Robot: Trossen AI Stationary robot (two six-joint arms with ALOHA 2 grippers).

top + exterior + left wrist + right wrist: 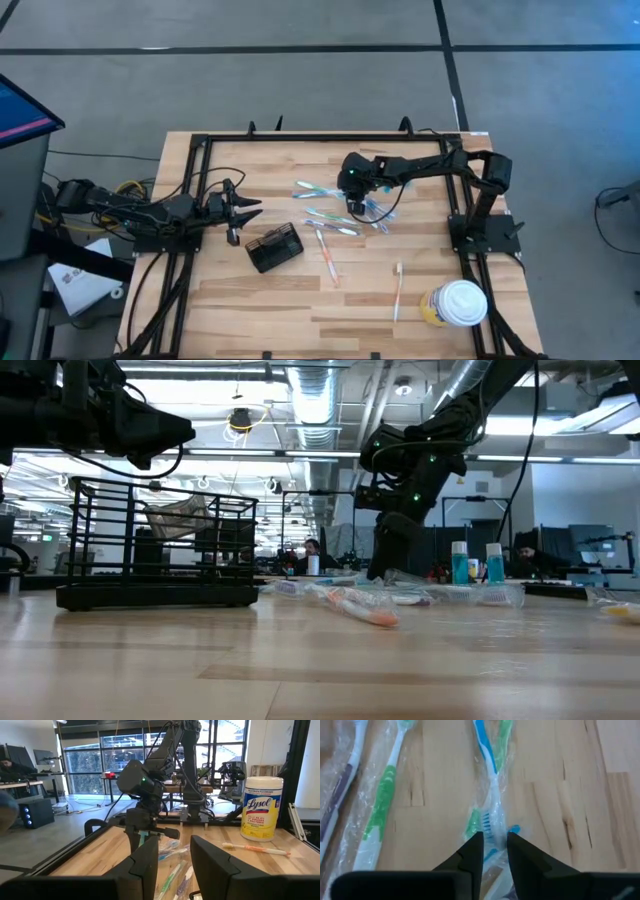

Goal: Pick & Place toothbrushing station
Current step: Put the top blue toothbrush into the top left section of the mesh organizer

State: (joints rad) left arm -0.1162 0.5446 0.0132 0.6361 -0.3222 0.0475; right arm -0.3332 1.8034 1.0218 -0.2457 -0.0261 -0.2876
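I see the small black wire-mesh holder box (274,248) standing on the light wooden table (250,310), left of centre, with nothing gripping it. My left gripper (243,212) hovers just beside it toward the left edge, its fingers (150,857) apart and holding nothing. My right gripper (361,207) is down among the plastic-wrapped toothbrushes (330,218) scattered mid-table; its fingers (472,851) are nearly together, closing around a blue-and-white wrapped toothbrush (490,785). A yellow white-lidded wipes canister (455,303) stands near the right front corner.
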